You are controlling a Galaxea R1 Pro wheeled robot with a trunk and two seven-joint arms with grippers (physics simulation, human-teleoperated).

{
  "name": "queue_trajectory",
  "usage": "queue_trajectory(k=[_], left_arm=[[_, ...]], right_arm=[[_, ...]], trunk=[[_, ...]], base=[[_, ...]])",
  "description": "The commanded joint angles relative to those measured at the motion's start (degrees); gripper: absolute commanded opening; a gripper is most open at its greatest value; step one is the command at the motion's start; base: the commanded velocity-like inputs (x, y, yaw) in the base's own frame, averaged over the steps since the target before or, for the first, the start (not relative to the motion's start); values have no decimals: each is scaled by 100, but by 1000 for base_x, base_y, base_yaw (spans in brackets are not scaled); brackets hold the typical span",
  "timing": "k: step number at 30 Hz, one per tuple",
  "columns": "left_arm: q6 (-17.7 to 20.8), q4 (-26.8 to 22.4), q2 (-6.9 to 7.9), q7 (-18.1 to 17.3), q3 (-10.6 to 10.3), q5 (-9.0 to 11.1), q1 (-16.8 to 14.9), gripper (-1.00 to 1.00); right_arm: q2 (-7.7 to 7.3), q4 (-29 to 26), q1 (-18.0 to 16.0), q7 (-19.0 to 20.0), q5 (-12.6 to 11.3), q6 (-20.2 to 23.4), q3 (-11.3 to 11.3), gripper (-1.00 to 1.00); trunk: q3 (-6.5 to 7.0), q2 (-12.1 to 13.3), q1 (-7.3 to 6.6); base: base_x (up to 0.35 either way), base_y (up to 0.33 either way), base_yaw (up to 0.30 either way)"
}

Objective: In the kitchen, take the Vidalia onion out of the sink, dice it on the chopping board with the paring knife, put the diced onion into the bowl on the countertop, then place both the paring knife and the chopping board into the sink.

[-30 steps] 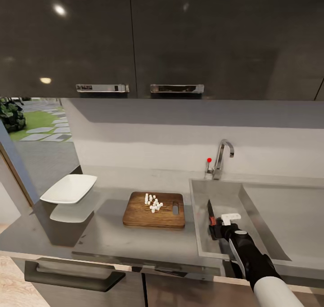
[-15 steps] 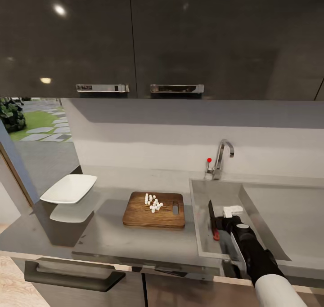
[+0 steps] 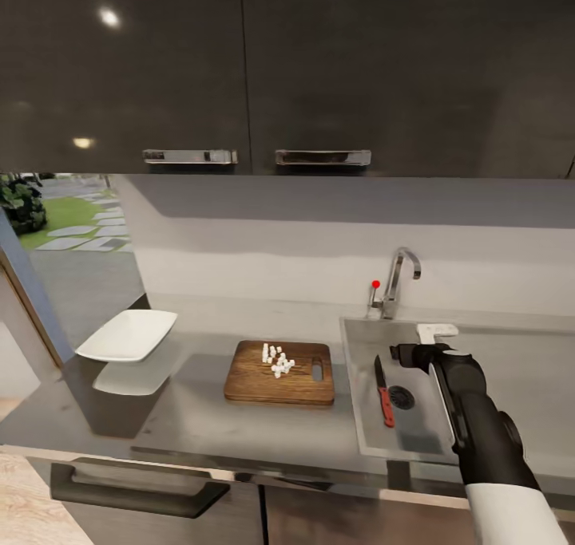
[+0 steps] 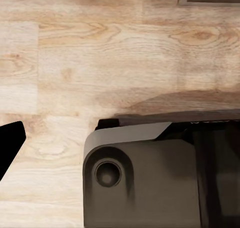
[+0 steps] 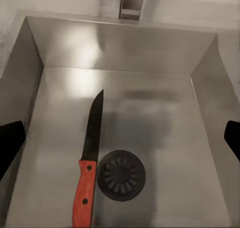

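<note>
The paring knife (image 3: 384,393) lies flat on the floor of the sink (image 3: 361,437), its red-orange handle (image 5: 84,194) beside the drain (image 5: 120,175). My right gripper (image 3: 417,344) hovers open above the sink, apart from the knife, its fingertips (image 5: 10,143) spread wide in the right wrist view. White diced onion pieces (image 3: 278,360) sit in a small heap on the brown chopping board (image 3: 255,381), left of the sink. The white bowl (image 3: 128,334) stands at the countertop's (image 3: 192,425) left end. In the left wrist view, one dark fingertip (image 4: 10,143) of my left gripper hangs over wooden floor.
A steel faucet (image 3: 395,286) with a red-knobbed lever (image 3: 375,285) rises behind the sink. Dark upper cabinets (image 3: 239,66) hang overhead. A drawer handle (image 3: 128,493) runs below the counter's front edge. The robot's dark base (image 4: 145,183) sits on the floor.
My right gripper has let go of the paring knife, which now lies in the sink, and has risen toward the back. The head camera has shifted slightly.
</note>
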Motion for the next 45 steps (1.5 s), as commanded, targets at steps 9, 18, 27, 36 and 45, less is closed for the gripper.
queue_trajectory(k=[9, 18, 27, 36, 45], left_arm=[[-34, 27, -2, 45, 0, -50, -11, 100], [-35, 27, 4, 44, 0, -50, -11, 100], [-41, 22, -3, 50, 0, -50, -11, 100], [-34, 26, -9, 43, 0, -50, -11, 100], [-26, 27, -2, 44, 0, -50, -11, 100]], right_arm=[[7, -17, -5, 61, 58, 40, -77, 100], [14, -15, -5, 59, 58, 40, -65, 100], [38, -8, -5, 65, 33, 40, -48, 100], [447, -8, -5, 66, -47, 41, 61, 100], [469, -8, -5, 66, -50, 35, 70, 100]], trunk=[[-8, -6, 1], [-8, -6, 1], [-8, -6, 1], [-8, -6, 1], [-8, -6, 1]], base=[[0, 296, -206], [0, 256, -215], [0, 12, -7], [0, 164, 0], [0, 126, 0]])
